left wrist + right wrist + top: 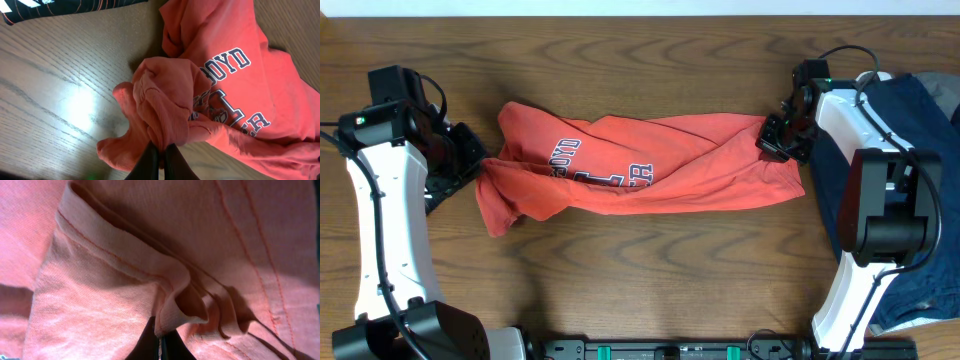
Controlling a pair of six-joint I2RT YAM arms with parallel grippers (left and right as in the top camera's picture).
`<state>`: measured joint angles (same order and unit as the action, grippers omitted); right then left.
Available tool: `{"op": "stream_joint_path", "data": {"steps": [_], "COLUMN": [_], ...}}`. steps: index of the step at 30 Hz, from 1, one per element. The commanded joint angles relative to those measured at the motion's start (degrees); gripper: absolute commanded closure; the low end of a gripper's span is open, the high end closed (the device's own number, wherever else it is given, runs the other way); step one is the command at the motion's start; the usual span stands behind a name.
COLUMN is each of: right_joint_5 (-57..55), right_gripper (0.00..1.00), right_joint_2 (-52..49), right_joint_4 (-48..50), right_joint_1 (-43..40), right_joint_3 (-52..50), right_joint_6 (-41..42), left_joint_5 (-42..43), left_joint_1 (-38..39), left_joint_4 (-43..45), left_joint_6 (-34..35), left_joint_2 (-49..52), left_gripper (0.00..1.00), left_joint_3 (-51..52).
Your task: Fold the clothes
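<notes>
A coral-red T-shirt (640, 165) held at both ends on a wooden table (650, 270).
Overhead: the shirt lies bunched lengthwise mid-table, with a navy garment (920, 110) at the right edge. Left wrist: the left gripper (162, 152) pinches a wad of the shirt's cloth, a black printed tee (75, 10) beyond. Right wrist: the right gripper (160, 337) pinches a stitched hem fold.

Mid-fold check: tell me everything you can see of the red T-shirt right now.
The red T-shirt is soft coral knit, cotton by its look, with white-and-navy chest lettering partly hidden in creases. It lies bunched into a long wrinkled band across the wooden table. The left gripper pinches a gathered fold at one end, the right gripper a stitched hem at the other.
</notes>
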<state>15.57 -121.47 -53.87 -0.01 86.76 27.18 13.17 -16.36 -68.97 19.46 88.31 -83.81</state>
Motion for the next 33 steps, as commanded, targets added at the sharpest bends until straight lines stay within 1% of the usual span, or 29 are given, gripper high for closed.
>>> {"op": "stream_joint_path", "data": {"steps": [1, 6, 9, 16, 20, 24, 28, 33], "right_joint_5": [0.52, 0.24, -1.53, -3.39, -3.41, -3.76, -6.23, -9.57], "right_gripper": [0.99, 0.99, 0.99, 0.99, 0.99, 0.99, 0.99, 0.99], "right_joint_2": [1.22, 7.15, 12.15, 25.42, 32.52, 39.63, 45.46, 51.74], "right_joint_4": [-2.01, -9.86, -12.98, -16.11, -16.13, -13.79, -11.37, -9.75], "right_joint_1": [-0.66, -0.76, -0.92, -2.78, -4.11, -5.05, -6.01, -6.95], "right_joint_3": [3.06, 10.91, 15.43, 20.76, 21.46, 21.53, 21.53, 21.57], "right_joint_6": [-1.60, -6.19, -6.71, -7.15, -8.55, -11.10, -11.13, -10.95], "left_joint_5": [-0.07, 2.75, 3.34, 3.32, 3.32, 3.32, 3.32, 3.32], "left_joint_1": [-0.17, -0.17, -0.17, -0.24, -0.24, -0.61, -2.10, -4.20], "left_joint_4": [0.20, 0.28, 0.00, -1.44, -2.64, -2.64, -2.23, -0.20], "left_joint_6": [-0.37, -2.08, -2.38, -3.17, -3.17, -3.15, -3.13, -3.08], "left_joint_2": [-0.35, -0.48, -1.20, -4.24, -5.84, -8.44, -11.91, -17.27], "left_gripper": [0.94, 0.94, 0.94, 0.94, 0.94, 0.94, 0.94, 0.94], "left_joint_3": [0.04, -1.66, -4.33, -14.16, -21.35, -27.54, -31.54, -33.68]}}
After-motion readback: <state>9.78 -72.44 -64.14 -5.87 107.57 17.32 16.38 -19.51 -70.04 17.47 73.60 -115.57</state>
